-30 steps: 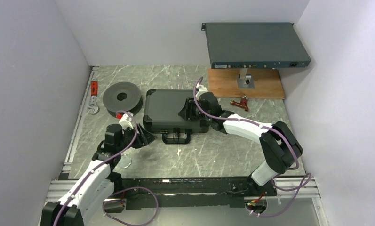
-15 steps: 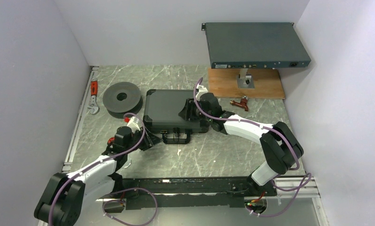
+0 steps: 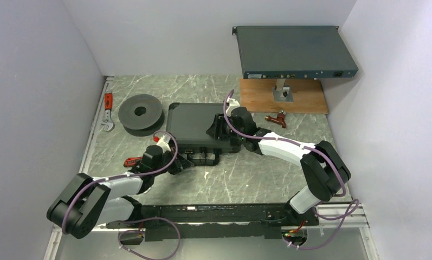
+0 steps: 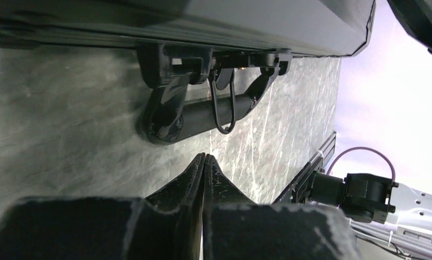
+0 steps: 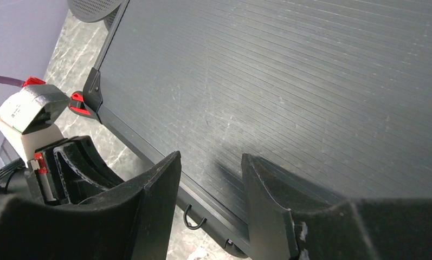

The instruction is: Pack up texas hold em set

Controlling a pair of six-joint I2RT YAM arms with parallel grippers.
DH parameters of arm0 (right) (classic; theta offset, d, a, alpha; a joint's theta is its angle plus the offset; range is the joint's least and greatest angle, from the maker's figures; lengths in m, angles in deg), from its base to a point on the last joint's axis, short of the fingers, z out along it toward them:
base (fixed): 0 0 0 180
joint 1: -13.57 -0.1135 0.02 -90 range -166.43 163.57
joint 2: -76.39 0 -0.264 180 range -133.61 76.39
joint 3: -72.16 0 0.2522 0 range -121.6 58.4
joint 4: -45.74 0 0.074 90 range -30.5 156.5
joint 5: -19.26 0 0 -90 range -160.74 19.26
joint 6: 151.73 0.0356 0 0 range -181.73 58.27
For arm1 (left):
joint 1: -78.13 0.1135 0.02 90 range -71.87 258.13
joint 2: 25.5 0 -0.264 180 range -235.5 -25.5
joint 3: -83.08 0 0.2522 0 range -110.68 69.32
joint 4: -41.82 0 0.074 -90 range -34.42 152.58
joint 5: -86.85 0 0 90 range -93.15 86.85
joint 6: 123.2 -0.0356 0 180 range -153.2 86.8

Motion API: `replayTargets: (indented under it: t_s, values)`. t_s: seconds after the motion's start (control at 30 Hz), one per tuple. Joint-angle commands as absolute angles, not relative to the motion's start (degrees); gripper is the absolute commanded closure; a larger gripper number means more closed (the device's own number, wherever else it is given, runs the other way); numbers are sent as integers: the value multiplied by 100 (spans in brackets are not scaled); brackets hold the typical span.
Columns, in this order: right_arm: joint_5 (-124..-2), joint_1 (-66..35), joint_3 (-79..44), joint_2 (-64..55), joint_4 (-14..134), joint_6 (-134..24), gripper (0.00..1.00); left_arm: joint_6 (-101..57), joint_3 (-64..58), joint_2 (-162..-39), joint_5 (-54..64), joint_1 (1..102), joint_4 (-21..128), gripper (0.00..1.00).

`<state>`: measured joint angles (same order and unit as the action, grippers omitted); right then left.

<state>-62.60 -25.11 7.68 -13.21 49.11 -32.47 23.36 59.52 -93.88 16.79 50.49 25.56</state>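
Note:
The texas hold em set shows only as its black briefcase [image 3: 194, 122], lying flat and closed mid-table; chips, cards and markers are hidden. Its handle [image 3: 204, 157] points toward the arms. My left gripper [image 3: 185, 161] lies low on the table just left of the handle, shut with nothing between its fingers. In the left wrist view the fingertips [image 4: 204, 158] meet a little short of the handle [image 4: 202, 116] and a wire latch loop [image 4: 223, 111]. My right gripper [image 3: 214, 130] stands open over the ribbed lid [image 5: 289, 81], near its front edge, with nothing between its fingers [image 5: 159, 184].
A large grey rack-mount box [image 3: 295, 51] stands above a wooden board [image 3: 305, 100] at the back right. A dark round spool [image 3: 141, 112] sits left of the case. A red-handled wrench [image 3: 108, 111] lies by the left wall, and a small red tool [image 3: 277, 118] right of the case.
My left gripper has shut and slid right along the table toward the case handle, its arm stretching out low. The right arm and the case have not moved.

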Motion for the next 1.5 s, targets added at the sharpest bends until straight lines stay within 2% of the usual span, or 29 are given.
replayTargets:
  t_s: [0.0, 0.43, 0.67, 0.77, 0.93, 1.03, 1.47]
  values:
    - [-6240, -2510, 1239, -1695, 6873, -3446, 50, 2517, 5699, -9621, 1450, 4781, 2003, 94]
    - [-6230, -2511, 1225, -1721, 6883, -3483, 50, 2996, 5414, -10636, 992, 4207, 1410, 97]
    - [-6230, -2510, 1242, -1708, 6888, -3494, 50, 3148, 5492, -10597, 743, 4137, 1483, 99]
    - [-6230, -2511, 1244, -1721, 6880, -3496, 50, 3022, 5458, -10112, 466, 4051, 2018, 100]
    - [-6204, -2511, 1237, -1752, 6858, -3492, 50, 2748, 5110, -9109, -289, 3775, 3987, 100]
    - [-6187, -2511, 1222, -1775, 6839, -3483, 50, 2804, 5139, -8943, -303, 3761, 4233, 100]
    - [-6455, -2511, 1363, -1905, 6916, -3438, 50, 3264, 5294, -9914, -270, 3540, 2948, 100]
